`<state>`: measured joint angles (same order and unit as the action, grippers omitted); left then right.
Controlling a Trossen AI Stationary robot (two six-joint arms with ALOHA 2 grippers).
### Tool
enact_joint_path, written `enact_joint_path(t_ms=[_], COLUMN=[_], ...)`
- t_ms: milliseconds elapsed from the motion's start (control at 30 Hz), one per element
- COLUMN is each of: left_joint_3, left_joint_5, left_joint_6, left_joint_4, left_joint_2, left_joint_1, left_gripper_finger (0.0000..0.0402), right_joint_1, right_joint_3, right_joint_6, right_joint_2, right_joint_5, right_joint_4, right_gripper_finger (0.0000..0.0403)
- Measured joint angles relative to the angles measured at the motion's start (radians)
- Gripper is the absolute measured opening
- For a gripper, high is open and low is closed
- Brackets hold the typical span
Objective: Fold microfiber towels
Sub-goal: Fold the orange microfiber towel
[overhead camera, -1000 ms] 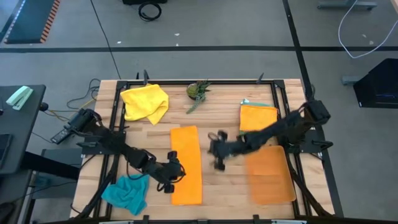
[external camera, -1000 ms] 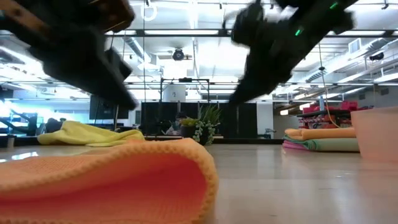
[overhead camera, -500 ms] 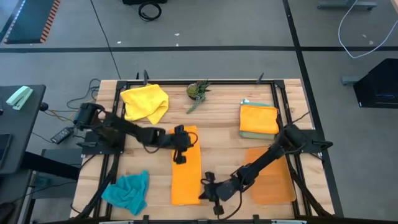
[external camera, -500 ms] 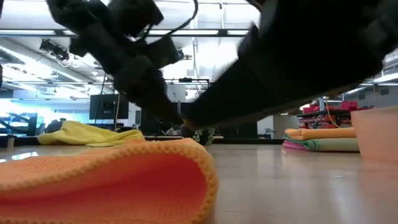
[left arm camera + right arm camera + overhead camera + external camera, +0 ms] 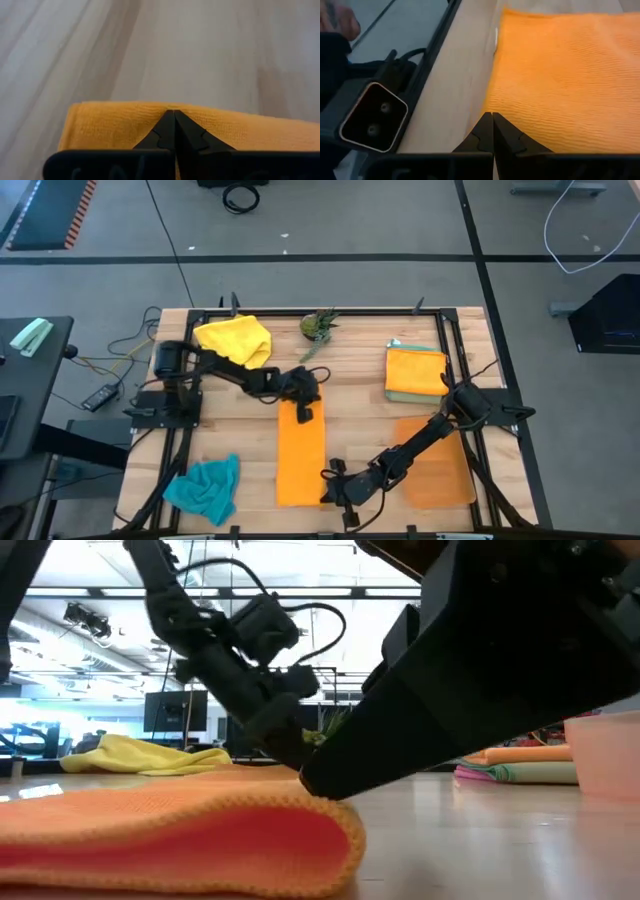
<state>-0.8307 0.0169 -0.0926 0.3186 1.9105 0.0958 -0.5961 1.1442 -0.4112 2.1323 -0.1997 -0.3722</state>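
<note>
The long folded orange microfiber towel (image 5: 300,452) was pinned at both ends, seemingly to flatten it; the left gripper (image 5: 304,413) and right gripper (image 5: 329,485) were clenched empty, fingertips pressed onto cloth.

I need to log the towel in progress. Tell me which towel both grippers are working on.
The long orange towel at the table's middle: left gripper at its far end, right gripper at its near corner. The yellow towel, teal towel and folded stack lie apart.

The folded towel (image 5: 300,452) lies at the table's (image 5: 362,415) middle, between the crumpled towel (image 5: 205,488) and the orange bin.
</note>
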Motion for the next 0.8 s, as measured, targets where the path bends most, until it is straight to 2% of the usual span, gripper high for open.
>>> enact_joint_path(t_ms=[100, 300, 500, 633, 800], left_joint_3=[-0.034, -0.104, -0.156, -0.197, -0.259], left_joint_5=[-0.002, 0.006, 0.000, -0.031, -0.098], left_joint_6=[0.013, 0.030, 0.074, 0.109, 0.180], left_joint_4=[-0.014, -0.149, -0.239, -0.330, -0.486], left_joint_2=[0.023, 0.025, 0.025, -0.013, -0.132], left_joint_1=[0.013, 0.055, 0.063, 0.064, 0.046], left_gripper_finger=[0.0004, 0.0005, 0.0008, 0.0017, 0.0016], right_joint_1=[0.001, 0.000, 0.001, -0.002, -0.003], right_joint_3=[-0.003, -0.002, -0.001, -0.005, -0.003], right_joint_6=[-0.017, -0.058, -0.035, 0.028, 0.110], right_joint_2=[0.000, -0.001, -0.011, -0.081, -0.198], right_joint_5=[0.016, 0.025, 0.023, 0.028, 0.017], right_joint_4=[0.028, 0.100, 0.128, 0.248, 0.327], right_gripper_finger=[0.0003, 0.0003, 0.0003, 0.0003, 0.0005])
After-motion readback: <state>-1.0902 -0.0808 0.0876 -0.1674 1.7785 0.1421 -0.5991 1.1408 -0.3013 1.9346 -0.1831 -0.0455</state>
